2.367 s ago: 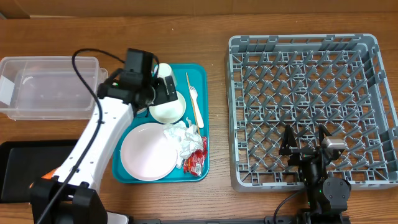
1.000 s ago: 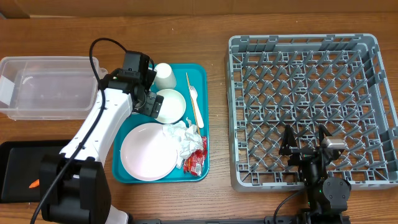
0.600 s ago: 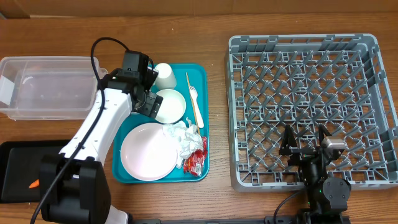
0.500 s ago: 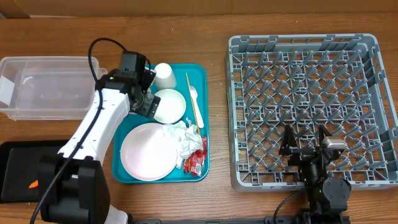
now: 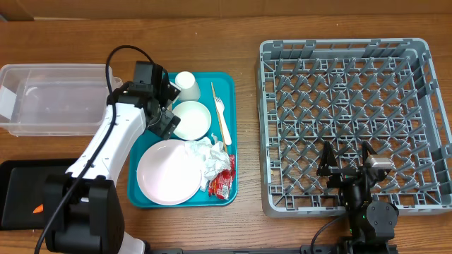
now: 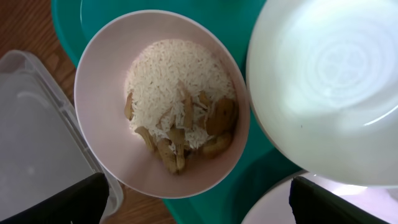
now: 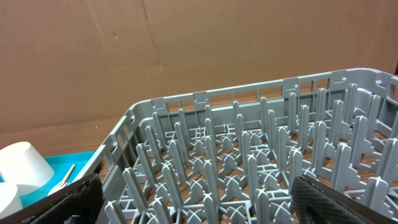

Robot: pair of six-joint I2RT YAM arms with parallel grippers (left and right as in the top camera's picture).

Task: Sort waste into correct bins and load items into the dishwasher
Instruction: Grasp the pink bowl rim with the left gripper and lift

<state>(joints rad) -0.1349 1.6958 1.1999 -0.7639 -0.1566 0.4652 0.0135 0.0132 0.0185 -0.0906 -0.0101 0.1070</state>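
Desk (image 5: pixel 247 141) with crowded teal tray (image 5: pixel 230 79).
Left claw (image 5: pixel 166 107), open, empty, above tray's rice bowl (image 6: pixel 102 93) beside white bowl (image 6: pixel 323 87); right claw (image 5: pixel 346 156) likewise open.

**Table (image 5: pixel 247 28), overhead view.** The serving tray (image 5: pixel 228 88) sits left of centre. The dish rack (image 5: pixel 263 127) stands to its right, apart from it. The tub (image 5: pixel 53 99) lies left of the serving tray. The shallow tray (image 5: pixel 18 187) lies in front of the tub, with a carrot piece (image 5: pixel 37 209) in it.

**On the serving tray.**
- Cup (image 5: pixel 187 85) at the back.
- Bowl (image 5: pixel 192 120) before the cup.
- Plate (image 5: pixel 164 173) at the front.
- Stick (image 5: pixel 214 92) and fork (image 5: pixel 219 106) side by side along the right.
- Napkins (image 5: pixel 210 156) overlapping the plate's right edge.
- Wrapper (image 5: pixel 222 185) just in front of the napkins.

**Left wrist view.** A bowl of rice (image 6: pixel 161 102) lies between the tub and the other bowl.
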